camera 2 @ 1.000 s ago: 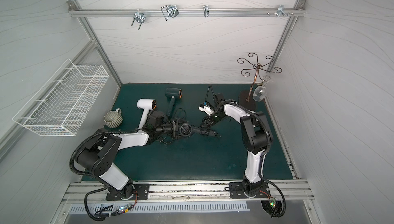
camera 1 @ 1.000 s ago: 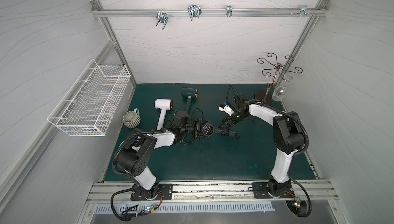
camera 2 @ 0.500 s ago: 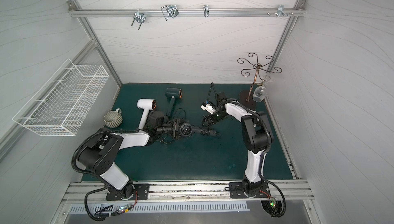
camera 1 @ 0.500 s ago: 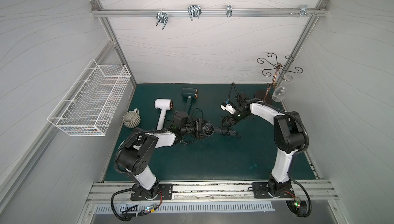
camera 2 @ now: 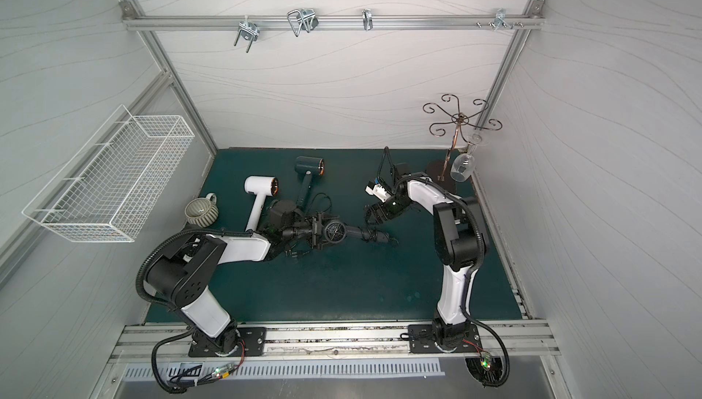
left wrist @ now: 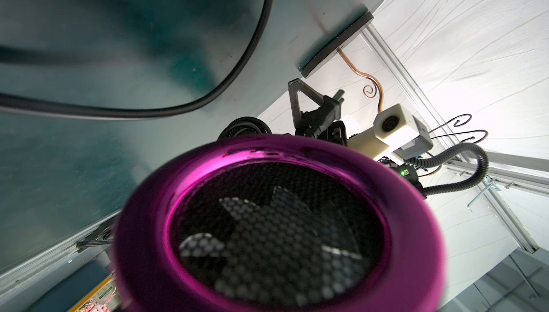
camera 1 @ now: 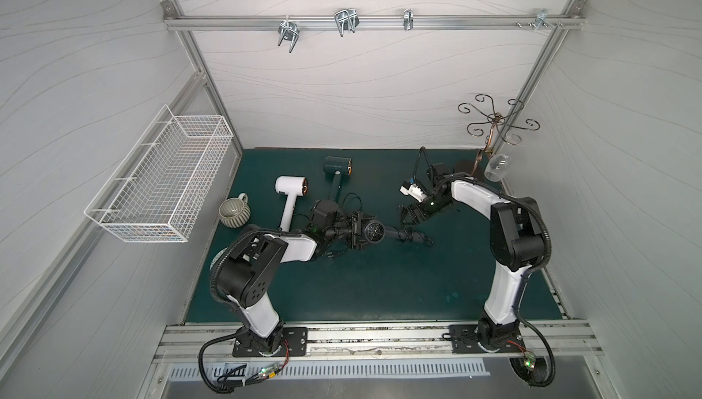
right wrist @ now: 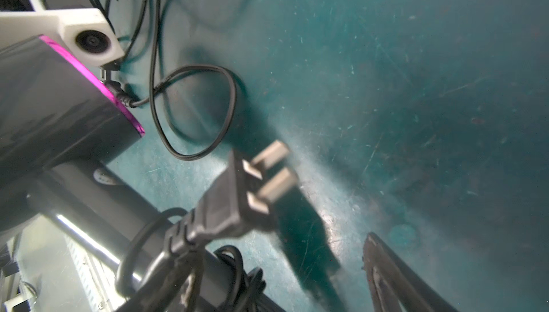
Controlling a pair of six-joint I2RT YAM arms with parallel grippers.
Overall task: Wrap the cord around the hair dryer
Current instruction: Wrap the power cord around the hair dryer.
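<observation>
Several loops of cord sit bunched round the handle of the hair dryer, so I'd say the winding itself is basically done and we're at the deal-with-the-loose-end step. The dryer is low over the middle of the worktop, handle pointing toward the right arm; can't tell if the handle tip touches down.

Left pincer is pinching the dryer's barrel, close to that pink ring, and holding it level. Right pincer sits just beside the handle's far end and looks spread with nothing in it. In the right wrist view one finger stands off to the side, and the plug pokes out free, not touching it.

Next move, my guess: the right arm needs to grab that plug end and tuck it under a loop, or pull it snug. The catch is doing it without dragging the coils off the handle, so the left grip has to stay firm.
</observation>
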